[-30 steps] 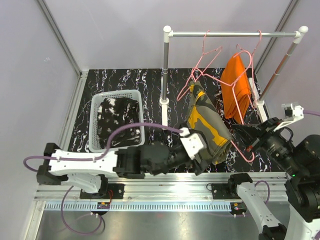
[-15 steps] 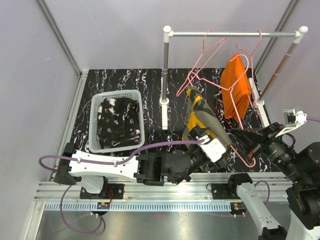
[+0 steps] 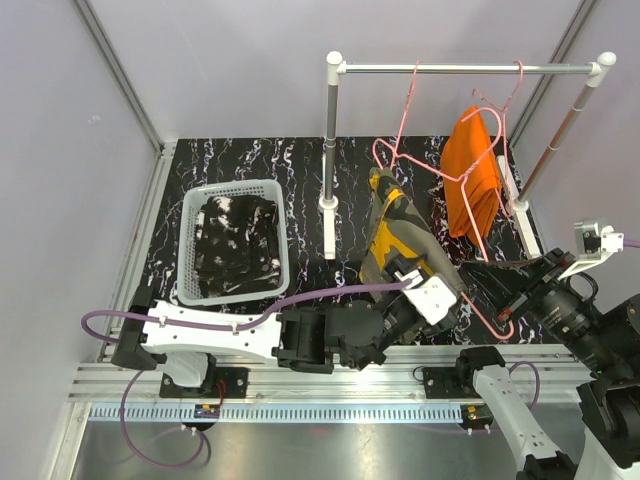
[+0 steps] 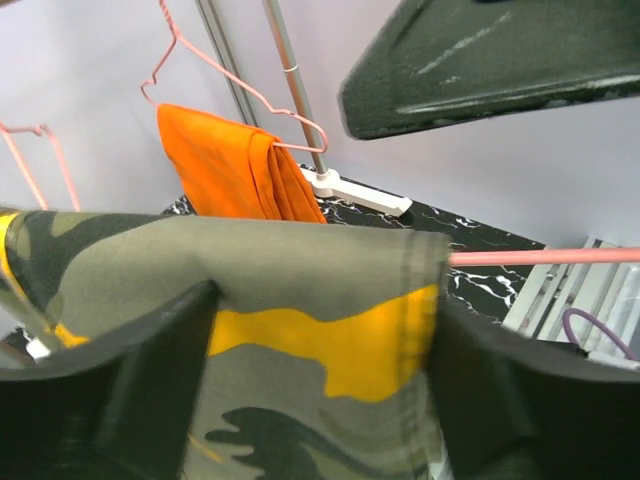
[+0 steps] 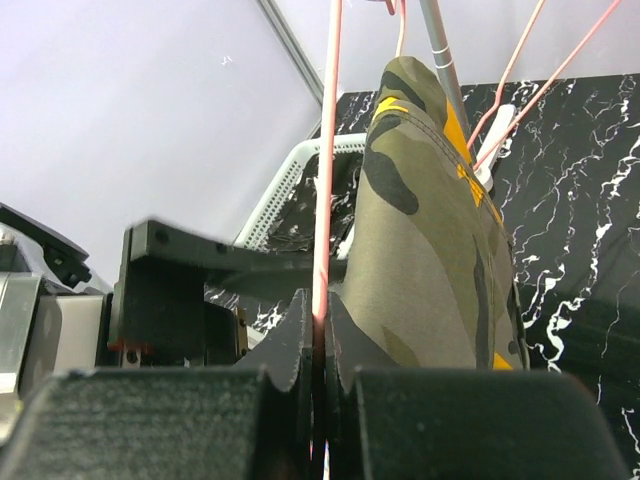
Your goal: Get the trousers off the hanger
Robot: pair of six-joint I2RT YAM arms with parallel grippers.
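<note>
The olive-grey camouflage trousers (image 3: 400,230) with yellow patches hang over a pink wire hanger (image 5: 330,150) on the rail. My left gripper (image 3: 412,280) is closing on their lower part; in the left wrist view the cloth (image 4: 300,290) fills the gap between the fingers (image 4: 150,390) of my left gripper (image 4: 322,380). My right gripper (image 3: 500,305) is shut on the hanger's lower wire, which runs up between its jaws in the right wrist view (image 5: 322,320). The orange trousers (image 3: 475,175) hang on a second pink hanger. The dark trousers (image 3: 235,245) lie in the basket.
A white plastic basket (image 3: 232,187) stands at the left on the black marbled table. The metal rail (image 3: 470,68) runs between a grey upright post (image 3: 332,130) and a slanted post at the right. Grey walls close in the sides.
My left gripper has moved right and a little toward the far edge with the camouflage trousers. The pink hanger has swung a little on the rail. My right gripper has shifted slightly toward the near edge.
</note>
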